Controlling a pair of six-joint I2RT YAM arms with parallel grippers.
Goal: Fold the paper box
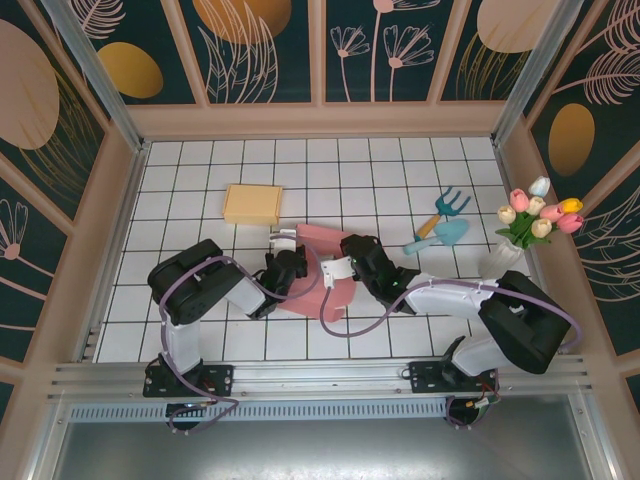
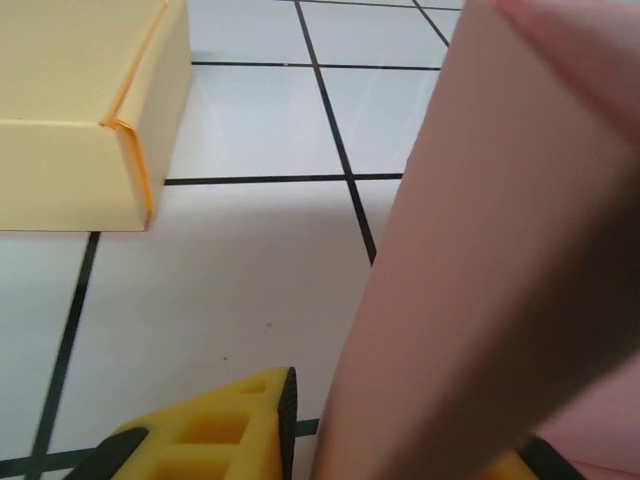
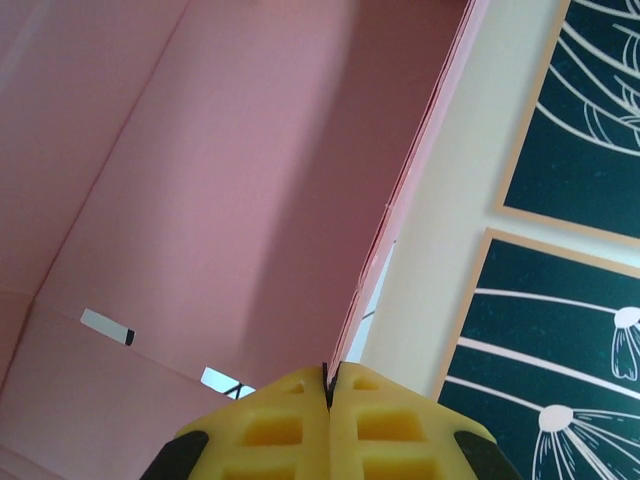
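Top external view, nearest first: both arms reach forward from the near edge of the white-tiled bench (image 1: 190,170) and meet at the middle. The left hand (image 1: 283,268) and the right hand (image 1: 340,270) sit on either side of the pink paper box (image 1: 322,242). It lies partly folded on the tiles between them, with one panel raised.

In the right wrist view, the right hand (image 3: 328,385) has its yellow fingers (image 3: 270,430) pressed together. The thin edge of a pink panel of the paper box (image 3: 200,200) is pinched in the seam between them. Two small slots show low in that panel.

In the left wrist view, the left hand (image 2: 405,450) has a yellow finger (image 2: 210,440) low on the left. The tip of the other shows at the bottom right. A tall pink flap of the paper box (image 2: 500,250) rises between them. Whether the hand actually clamps that flap I cannot tell.

Beyond the flap sits a folded yellow box (image 2: 60,120) on the tiles. From above, the yellow box (image 1: 252,203) lies just behind the left hand, apart from the pink one.

Farther right lie a teal toy rake (image 1: 447,208) and a teal trowel (image 1: 440,237), close together. A white vase (image 1: 505,258) of tulips (image 1: 538,212) stands at the right wall.
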